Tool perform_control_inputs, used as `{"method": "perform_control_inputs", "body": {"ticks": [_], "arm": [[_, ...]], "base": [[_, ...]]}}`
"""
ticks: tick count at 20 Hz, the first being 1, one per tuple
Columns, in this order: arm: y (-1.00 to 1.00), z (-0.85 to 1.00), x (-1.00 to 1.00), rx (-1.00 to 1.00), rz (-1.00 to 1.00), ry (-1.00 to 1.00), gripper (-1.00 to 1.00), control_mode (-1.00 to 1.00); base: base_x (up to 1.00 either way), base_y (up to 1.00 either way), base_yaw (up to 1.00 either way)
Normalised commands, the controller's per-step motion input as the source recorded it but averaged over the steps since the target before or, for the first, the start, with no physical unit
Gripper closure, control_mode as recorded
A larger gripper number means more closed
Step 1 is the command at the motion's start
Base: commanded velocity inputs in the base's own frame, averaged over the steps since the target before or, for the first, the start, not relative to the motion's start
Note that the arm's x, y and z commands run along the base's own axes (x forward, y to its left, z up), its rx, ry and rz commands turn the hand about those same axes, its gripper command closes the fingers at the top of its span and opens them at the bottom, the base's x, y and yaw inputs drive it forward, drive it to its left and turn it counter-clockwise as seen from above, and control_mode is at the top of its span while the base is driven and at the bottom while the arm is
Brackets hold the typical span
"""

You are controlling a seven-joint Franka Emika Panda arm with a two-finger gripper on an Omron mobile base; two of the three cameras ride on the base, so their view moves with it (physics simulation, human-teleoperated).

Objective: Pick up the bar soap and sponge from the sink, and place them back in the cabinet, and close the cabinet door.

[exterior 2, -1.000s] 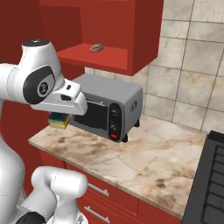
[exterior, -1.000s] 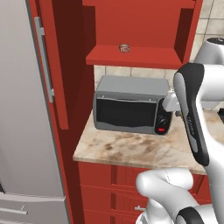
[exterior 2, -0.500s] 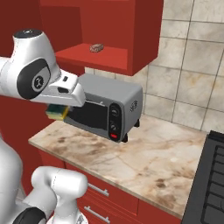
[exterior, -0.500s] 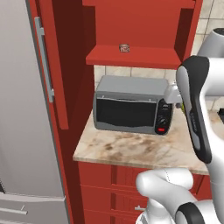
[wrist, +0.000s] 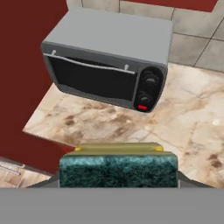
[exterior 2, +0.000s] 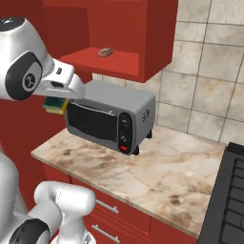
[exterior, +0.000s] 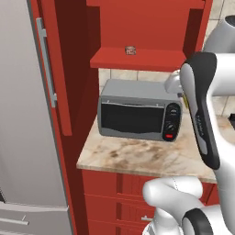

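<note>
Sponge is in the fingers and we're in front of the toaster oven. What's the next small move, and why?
Probably raise the gripper toward the cabinet shelf. The sponge hangs level with the toaster oven, below the shelf where the bar soap already lies, so it needs height before moving in.

Marble counter [exterior 2: 167, 171], beige tiled wall [exterior 2: 214, 71], grey fridge [exterior: 23, 137]

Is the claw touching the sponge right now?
Touching. In the hand view the sponge sits clamped in the claw, in front of the toaster oven.
</note>
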Motion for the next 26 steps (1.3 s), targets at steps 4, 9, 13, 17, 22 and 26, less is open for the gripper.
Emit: {"method": "perform_control_inputs", "body": {"ticks": [4,9,13,17,22,26], "arm": [[0.03,0.23,0.25,0.0,-0.12,-0.16,1.0,-1.0],[0.04,0.17,0.4,-0.02,-0.14,-0.1,1.0,-1.0],[0.0,0.1,0.56,-0.04,-0.07,-0.04,1.0,-1.0],[0.0,0.05,0.57,-0.02,-0.04,-0.02,1.0,-1.0],[0.0,0.02,0.47,-0.02,-0.02,-0.03,1.0,-1.0],[0.0,0.0,0.29,-0.05,0.0,-0.11,1.0,-1.0]], "base": [[0.0,0.0,0.0],[0.0,0.0,0.0],[0.0,0.0,0.0],[0.0,0.0,0.0],[0.0,0.0,0.0],[0.0,0.0,0.0]]}}
